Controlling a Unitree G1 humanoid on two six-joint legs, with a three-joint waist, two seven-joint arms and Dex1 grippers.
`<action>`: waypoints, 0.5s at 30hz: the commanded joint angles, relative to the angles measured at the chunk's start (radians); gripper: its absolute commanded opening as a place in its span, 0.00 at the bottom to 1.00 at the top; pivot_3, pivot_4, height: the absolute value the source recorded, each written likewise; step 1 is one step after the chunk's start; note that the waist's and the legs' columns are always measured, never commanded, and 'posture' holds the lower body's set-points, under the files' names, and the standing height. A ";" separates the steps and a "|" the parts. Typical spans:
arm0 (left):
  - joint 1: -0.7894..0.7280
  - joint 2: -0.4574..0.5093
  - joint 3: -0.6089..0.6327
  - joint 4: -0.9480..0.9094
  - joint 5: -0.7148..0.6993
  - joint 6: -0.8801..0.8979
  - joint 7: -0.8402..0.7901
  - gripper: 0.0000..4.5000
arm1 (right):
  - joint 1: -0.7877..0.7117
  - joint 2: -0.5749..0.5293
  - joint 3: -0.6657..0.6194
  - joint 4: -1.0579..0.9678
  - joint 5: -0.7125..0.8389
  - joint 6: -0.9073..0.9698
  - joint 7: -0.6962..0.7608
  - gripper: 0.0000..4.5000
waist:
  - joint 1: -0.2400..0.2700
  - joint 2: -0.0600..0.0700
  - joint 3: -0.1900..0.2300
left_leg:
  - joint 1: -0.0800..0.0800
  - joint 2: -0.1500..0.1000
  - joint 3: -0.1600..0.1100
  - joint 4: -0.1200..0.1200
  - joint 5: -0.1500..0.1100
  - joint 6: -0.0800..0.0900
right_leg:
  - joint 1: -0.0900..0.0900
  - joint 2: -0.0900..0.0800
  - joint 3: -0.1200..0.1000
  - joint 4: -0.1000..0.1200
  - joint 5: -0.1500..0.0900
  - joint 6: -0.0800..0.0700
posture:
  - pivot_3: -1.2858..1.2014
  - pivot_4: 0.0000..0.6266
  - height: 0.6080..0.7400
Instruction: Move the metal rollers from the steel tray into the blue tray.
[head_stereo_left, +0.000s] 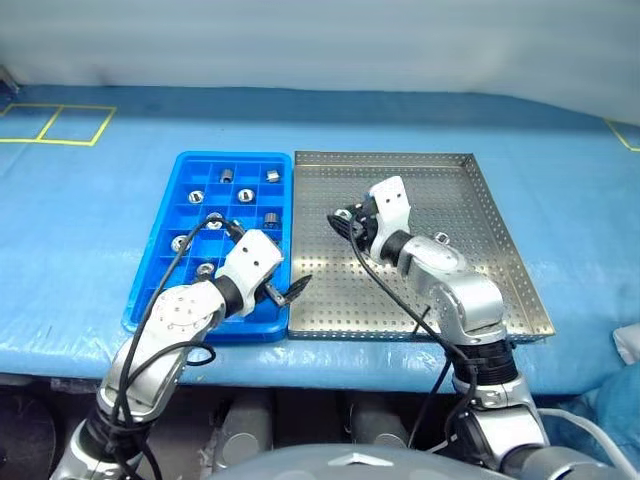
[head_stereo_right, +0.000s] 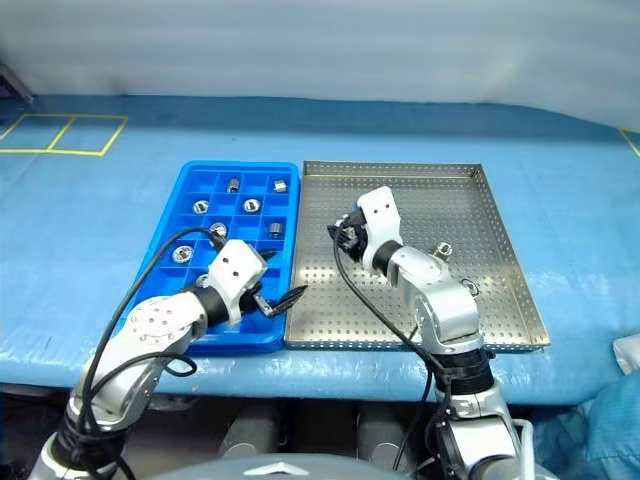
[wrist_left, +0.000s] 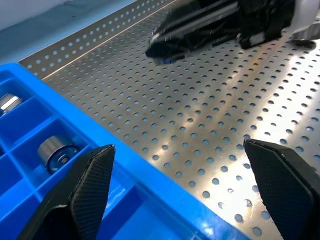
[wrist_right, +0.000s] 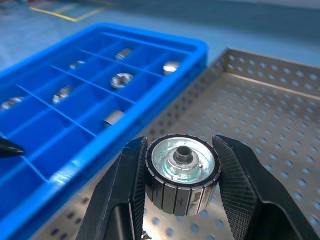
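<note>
Blue-covered bench (head_stereo_left: 90, 220). Steel tray (head_stereo_left: 480, 215) on right holds two rollers (head_stereo_right: 443, 250) near its right side; blue tray (head_stereo_left: 160, 262) on left already holds about eight. Right gripper (wrist_right: 181, 172) pinches one ribbed, shiny roller (wrist_right: 182, 172) above the steel tray's left part. Left gripper (wrist_left: 200, 195) spread wide, empty, at the trays' near junction. Judged well advanced.

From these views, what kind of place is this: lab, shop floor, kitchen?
Probably a robot test bench or lab workstation, not a kitchen. A blue-covered table with yellow tape squares, a perforated steel tray beside a compartmented blue tray, and small metal rollers being sorted.
</note>
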 joint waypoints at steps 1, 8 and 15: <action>0.001 -0.056 0.079 -0.086 0.027 0.048 0.111 1.00 | -0.048 0.010 0.036 -0.014 0.024 -0.006 0.038 0.37 | 0.019 0.000 0.000 | 0.000 0.000 0.000 0.000 0.000 0.000 | 0.000 0.000 0.000 0.000 0.000 0.000 | 0.64 0.24 1.00; 0.084 -0.057 0.118 -0.160 0.066 0.135 0.201 1.00 | -0.138 0.068 0.103 0.159 -0.024 -0.089 0.060 0.37 | 0.061 0.000 0.000 | 0.000 0.000 0.000 -0.001 0.000 0.000 | 0.000 0.000 -0.001 0.000 0.001 -0.002 | 0.68 0.24 1.00; 0.156 -0.040 0.140 -0.205 0.083 0.197 0.233 1.00 | -0.199 0.133 0.143 0.328 -0.059 -0.184 0.093 0.37 | 0.114 0.000 0.000 | 0.000 0.000 -0.001 -0.002 0.001 -0.001 | -0.001 0.000 -0.003 0.000 -0.001 -0.005 | 0.71 0.24 1.00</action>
